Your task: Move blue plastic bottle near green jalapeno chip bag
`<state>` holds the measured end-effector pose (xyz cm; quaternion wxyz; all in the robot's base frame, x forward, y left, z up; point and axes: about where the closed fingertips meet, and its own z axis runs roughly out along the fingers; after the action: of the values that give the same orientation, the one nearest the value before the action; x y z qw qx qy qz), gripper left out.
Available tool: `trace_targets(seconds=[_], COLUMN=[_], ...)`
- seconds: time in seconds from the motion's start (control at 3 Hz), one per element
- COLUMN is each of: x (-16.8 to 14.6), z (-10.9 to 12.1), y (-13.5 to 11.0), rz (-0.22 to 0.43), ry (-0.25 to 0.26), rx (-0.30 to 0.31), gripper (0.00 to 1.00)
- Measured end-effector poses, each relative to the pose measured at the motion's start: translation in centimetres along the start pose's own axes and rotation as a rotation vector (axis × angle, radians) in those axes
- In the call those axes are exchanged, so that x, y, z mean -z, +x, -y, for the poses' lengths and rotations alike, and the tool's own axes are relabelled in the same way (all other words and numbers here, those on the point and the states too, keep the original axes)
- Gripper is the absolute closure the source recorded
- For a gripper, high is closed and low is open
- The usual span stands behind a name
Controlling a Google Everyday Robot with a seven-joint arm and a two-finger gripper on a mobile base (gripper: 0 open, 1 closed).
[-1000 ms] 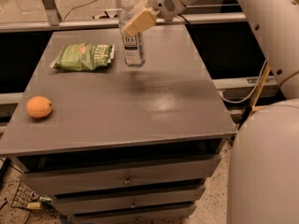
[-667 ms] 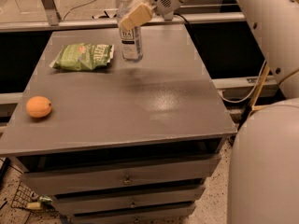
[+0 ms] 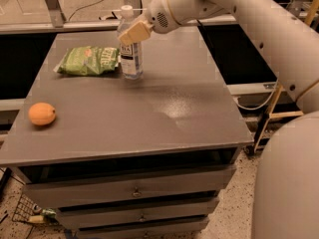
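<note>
My pincer (image 3: 133,33) sits at the shoulder of the blue plastic bottle (image 3: 131,59), just under its white cap, and I cannot tell from this view whether it is clamped on the bottle or parted from it. The bottle stands upright at the back of the surface (image 3: 164,108), just beside the right end of the green jalapeno chip bag (image 3: 88,60). The placement looks essentially made, so the step in hand is the release: confirm the base rests flat, part the pincer without side load, then withdraw straight up, because a tall, narrow bottle tips easily
</note>
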<state>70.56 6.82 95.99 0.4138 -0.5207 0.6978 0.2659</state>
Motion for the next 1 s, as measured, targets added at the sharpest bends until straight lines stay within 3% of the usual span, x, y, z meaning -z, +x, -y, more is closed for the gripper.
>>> trace_targets(seconds=[0.33,1.0], x=[-1.3,-2.1], z=[0.4,1.5], y=[1.1,0.5], rz=[0.016,-0.001], ry=[0.009,0.055], rx=[-0.034,0.002], gripper=[1.0,1.0])
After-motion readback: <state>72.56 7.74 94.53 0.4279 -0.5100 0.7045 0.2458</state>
